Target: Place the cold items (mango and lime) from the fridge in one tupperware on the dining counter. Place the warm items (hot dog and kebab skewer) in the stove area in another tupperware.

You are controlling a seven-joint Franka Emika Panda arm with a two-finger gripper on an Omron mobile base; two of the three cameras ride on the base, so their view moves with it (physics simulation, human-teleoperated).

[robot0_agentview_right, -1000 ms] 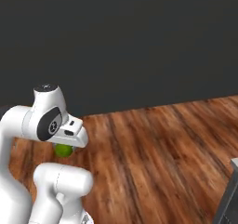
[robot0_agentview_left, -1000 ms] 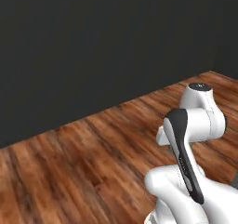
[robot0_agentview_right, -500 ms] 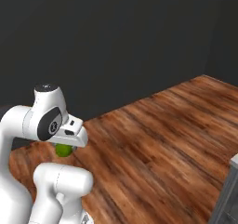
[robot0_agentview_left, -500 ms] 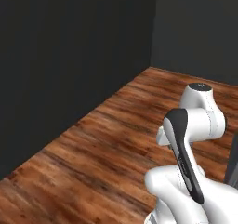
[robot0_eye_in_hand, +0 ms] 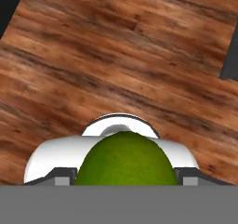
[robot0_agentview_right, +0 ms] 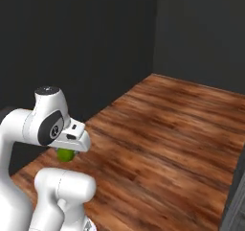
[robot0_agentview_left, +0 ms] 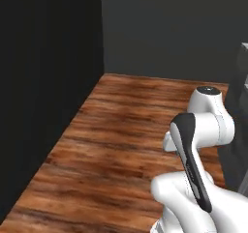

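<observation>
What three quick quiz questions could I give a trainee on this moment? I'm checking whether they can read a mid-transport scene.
1. True or false: the gripper holds the small round plain bright green lime.
2. Multiple choice: what lies below the held lime in the hand view? A) white marble counter B) brown wooden plank floor C) grey fridge shelf
3. Fill in: in the right base view the lime shows just under the arm's white ____.

Key: 1 true. 2 B. 3 hand.
</observation>
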